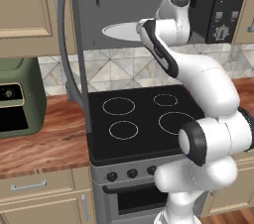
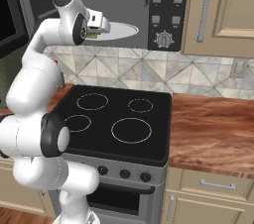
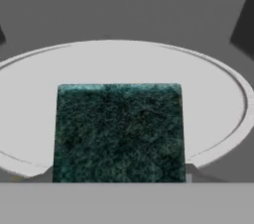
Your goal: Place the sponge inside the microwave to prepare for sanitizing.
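Simulated kitchen: beige cabinets, patterned grey tile backsplash, reddish wood tabletop [image 2: 213, 134] on both sides of a black-topped stove [image 2: 119, 119]. Stove count: four white burner rings on top, three dark knobs showing along the front in the right base view. One squat olive-green appliance [image 1: 17, 96] with a dial stands on the tabletop at far left of the left base view.

Above the stove, one large dark grey microwave [image 2: 124, 0], door [image 1: 67, 44] swung open toward the left, cavity exposed. Inside, one white oval turntable [image 3: 124, 64]. Control panel at the right of the microwave shows several square buttons and one dial [image 2: 162, 38].

One white arm with dark joints reaches up from the base into the microwave opening. Its gripper [image 2: 94, 29] sits at the near edge of the turntable. A small bit of yellow shows between the fingers in the right base view.

Hand view: one small rectangular sponge, yellow with a dark green top layer [image 3: 119, 134], green scouring face toward the camera, covering the lower centre, with the turntable directly beyond it. Fingertips just peek out at either lower corner of the sponge, so the gripper is clamped on it. Whether the sponge touches the turntable, I cannot tell.
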Robot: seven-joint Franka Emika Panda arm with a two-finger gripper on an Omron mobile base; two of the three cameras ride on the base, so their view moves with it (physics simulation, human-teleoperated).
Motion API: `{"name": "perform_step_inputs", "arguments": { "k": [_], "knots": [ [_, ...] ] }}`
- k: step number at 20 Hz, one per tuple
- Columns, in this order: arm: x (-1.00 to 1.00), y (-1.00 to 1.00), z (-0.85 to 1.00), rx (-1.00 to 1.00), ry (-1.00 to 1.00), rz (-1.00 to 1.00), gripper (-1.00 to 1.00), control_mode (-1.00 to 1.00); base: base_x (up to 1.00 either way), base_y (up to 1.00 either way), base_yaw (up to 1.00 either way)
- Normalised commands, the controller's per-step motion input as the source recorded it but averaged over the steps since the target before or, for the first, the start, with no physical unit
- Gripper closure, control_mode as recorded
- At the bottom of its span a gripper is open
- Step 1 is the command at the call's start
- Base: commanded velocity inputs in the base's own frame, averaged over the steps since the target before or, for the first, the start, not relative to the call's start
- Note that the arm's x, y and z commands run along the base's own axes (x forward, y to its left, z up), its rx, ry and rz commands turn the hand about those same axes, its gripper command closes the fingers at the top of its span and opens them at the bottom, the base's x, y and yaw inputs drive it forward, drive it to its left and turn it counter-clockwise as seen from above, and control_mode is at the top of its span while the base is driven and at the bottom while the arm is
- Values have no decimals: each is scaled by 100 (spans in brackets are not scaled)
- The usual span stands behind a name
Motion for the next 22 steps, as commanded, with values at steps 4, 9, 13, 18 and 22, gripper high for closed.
{"name": "perform_step_inputs", "arguments": {
  "k": [4, 9, 13, 18, 22],
  "knots": [
    [62, 0, 4, 0, 7, 0, 100, -100, 0, 0, 0],
    [38, 2, 0, 0, 0, 0, 100, -100, 0, 0, 0],
    [33, 6, -1, 0, -1, 0, 100, -100, 0, 0, 0],
    [16, 2, -34, 0, 0, 0, 100, -100, 0, 0, 0],
    [1, 0, -34, 0, -4, 0, 100, -100, 0, 0, 0]
  ]
}}
